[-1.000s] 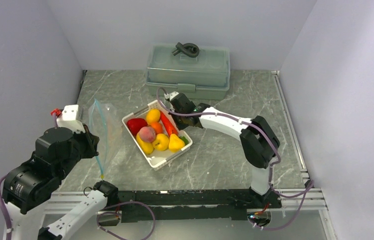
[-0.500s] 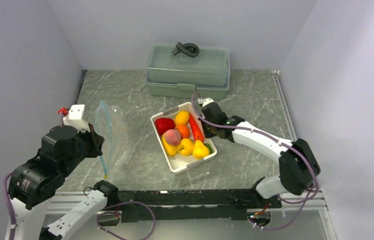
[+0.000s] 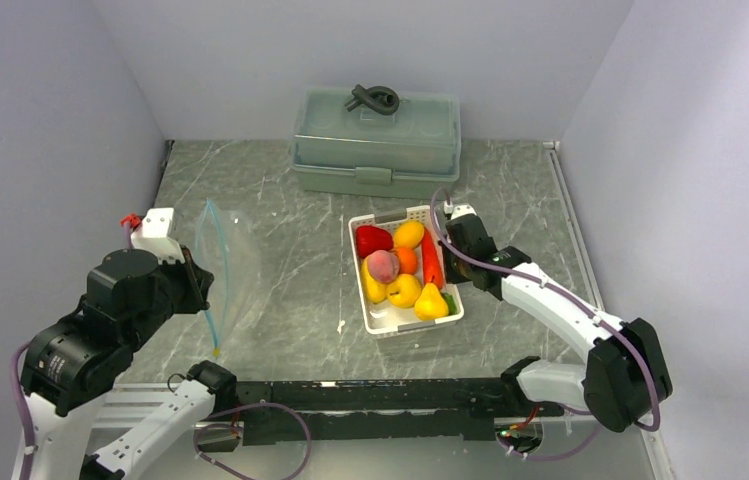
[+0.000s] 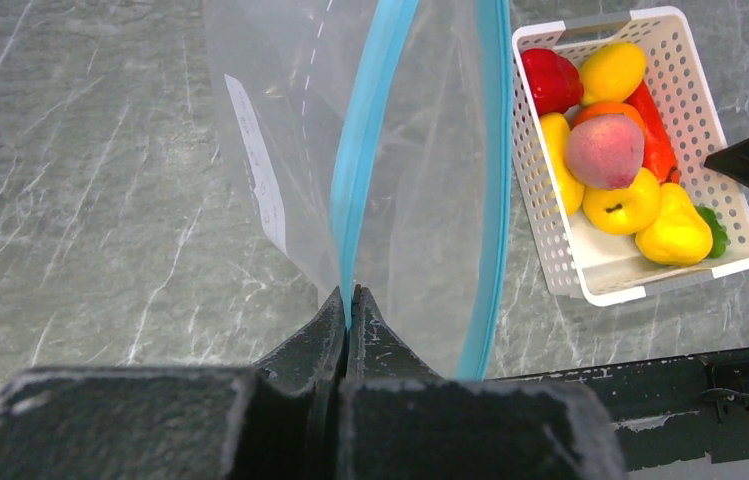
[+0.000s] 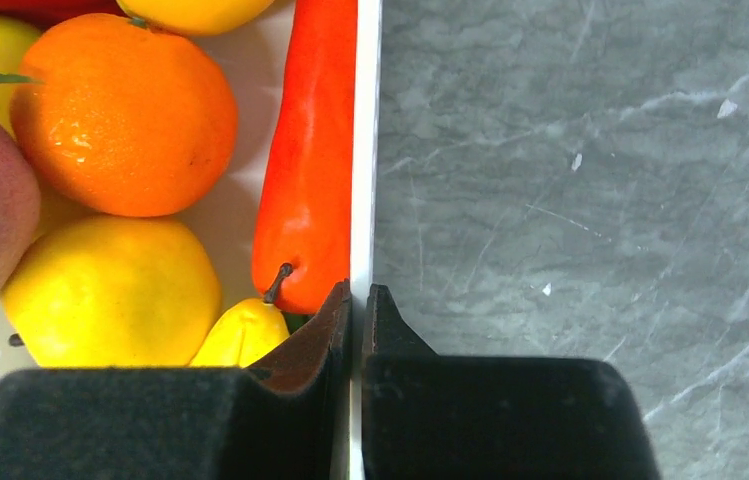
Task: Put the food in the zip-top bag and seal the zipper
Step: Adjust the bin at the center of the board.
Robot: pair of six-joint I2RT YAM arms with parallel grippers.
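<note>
1. The right tool (image 5: pixel 360 295) is clenched on the basket (image 3: pixel 420 322), its fingers pinching the thin white wall on the side away from the bag. The red pepper-like piece lies just inside that wall.
2. All the food (image 3: pixel 400 270) sits in the basket: yellow, orange, red, a pinkish peach, and a bit of green at the near corner.
3. The left tool (image 4: pixel 348 300) grips one lip of the zip-top bag (image 4: pixel 420 200) at the zipper (image 4: pixel 370 150). It holds the bag upright, well apart from the basket on its left, with the mouth gaping.
4. The step in hand looks like positioning the basket before any food is loaded. To do it well, slide the basket flat on the bench (image 3: pixel 300 210) without tilting it, since the thin wall may flex and the round pieces could roll out.
5. Let the basket go only once it rests flat. Then come down on one piece from above, and the peach on top of the pile looks easiest.
6. Hold the bag's mouth wide and facing the basket, because the soft film can fold shut.
</note>
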